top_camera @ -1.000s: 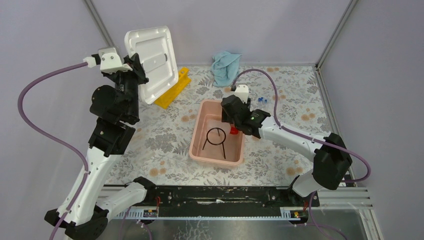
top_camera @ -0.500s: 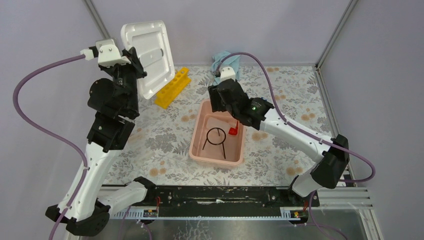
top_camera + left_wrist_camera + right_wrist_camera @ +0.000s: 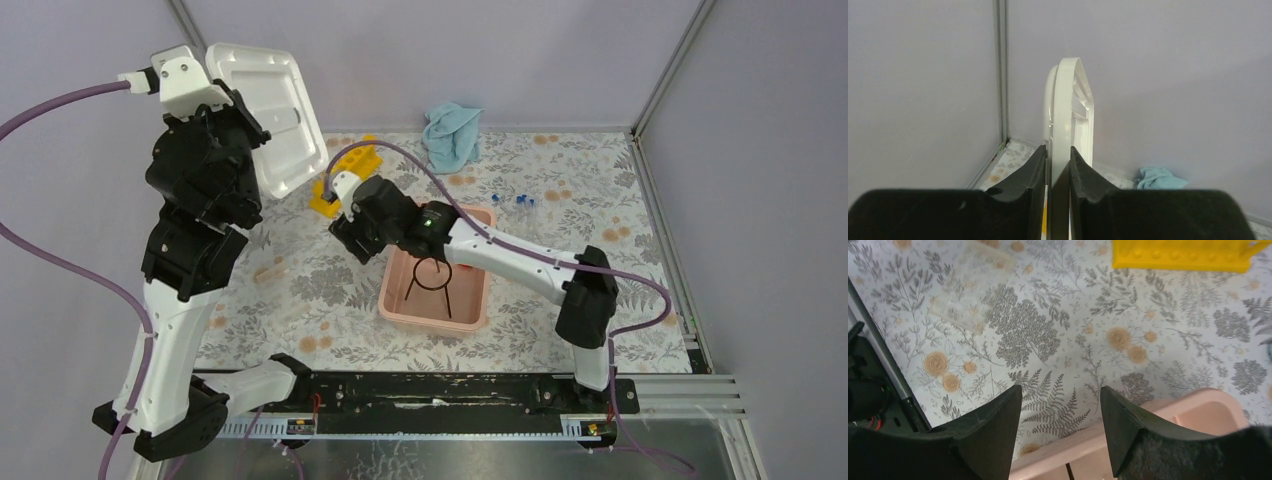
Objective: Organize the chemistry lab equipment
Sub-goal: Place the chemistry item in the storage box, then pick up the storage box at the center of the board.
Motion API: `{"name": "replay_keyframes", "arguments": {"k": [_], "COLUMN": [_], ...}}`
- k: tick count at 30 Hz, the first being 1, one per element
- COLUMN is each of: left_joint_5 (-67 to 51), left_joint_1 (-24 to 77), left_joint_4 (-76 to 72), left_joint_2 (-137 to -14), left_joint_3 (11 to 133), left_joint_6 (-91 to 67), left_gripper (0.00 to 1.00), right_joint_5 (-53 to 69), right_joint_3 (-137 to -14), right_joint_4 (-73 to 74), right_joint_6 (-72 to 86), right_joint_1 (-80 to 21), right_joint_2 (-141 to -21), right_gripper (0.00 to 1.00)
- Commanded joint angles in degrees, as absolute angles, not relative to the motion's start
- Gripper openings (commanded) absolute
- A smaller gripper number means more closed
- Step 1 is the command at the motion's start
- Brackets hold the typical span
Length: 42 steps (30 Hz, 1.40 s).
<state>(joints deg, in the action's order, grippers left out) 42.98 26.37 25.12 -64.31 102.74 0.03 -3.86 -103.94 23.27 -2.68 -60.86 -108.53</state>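
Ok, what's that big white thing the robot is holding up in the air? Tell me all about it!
It is a white lid, plastic-looking, a rectangle with rounded corners, a raised rim and a bar shape across its sunken middle. It stands almost on edge, high in the air at the far left. The left pincer squeezes one edge; nothing else touches it.

White link shells and black joint housings on left arm (image 3: 170,340) and right arm (image 3: 510,255). Purple cable (image 3: 60,99) off each wrist, beside white camera block (image 3: 180,75). Green light (image 3: 424,222) on right forearm. Matte black wedge fingers on left claw (image 3: 1058,152) and right claw (image 3: 1060,392).
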Motion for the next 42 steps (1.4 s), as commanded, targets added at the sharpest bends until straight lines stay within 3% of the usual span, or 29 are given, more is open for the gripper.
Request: {"name": "replay_keyframes", "arguments": {"k": [1,8,19,30,36,42], "left_joint_5": [47.0,44.2,39.4,31.6,28.1,27.2], "left_joint_1": [26.5,26.5,26.5,26.5,26.5,26.5], "left_joint_4": [31.9,34.7,36.3,43.4,47.5,48.0], "left_joint_2": [-63.4,-58.9,-49.9,-56.5,-63.1,-65.7], "left_joint_3": [103.0,96.7,86.5,91.2,98.2,100.9], "left_joint_6": [-6.1,-14.2,-20.3,-20.7,-20.7,-24.7], "left_gripper": [0.00,0.00,0.00,0.00,0.00,0.00], "right_joint_5": [-1.5,-13.4,-27.2,-39.4,-35.3,-34.4], "right_joint_3": [-105.6,-94.2,-87.4,-75.2,-70.3,-71.7], "right_joint_4": [19.8,13.6,19.4,18.0,14.5,14.9], "right_joint_6": [-3.1,3.7,11.9,16.5,18.7,13.2], "right_joint_1": [-62.5,-62.5,-62.1,-60.0,-50.7,-44.2], "right_joint_2": [-108.9,-100.7,-87.7,-76.7,-72.7,-73.5], "right_gripper": [0.66,0.66,0.66,0.68,0.70,0.78]}}
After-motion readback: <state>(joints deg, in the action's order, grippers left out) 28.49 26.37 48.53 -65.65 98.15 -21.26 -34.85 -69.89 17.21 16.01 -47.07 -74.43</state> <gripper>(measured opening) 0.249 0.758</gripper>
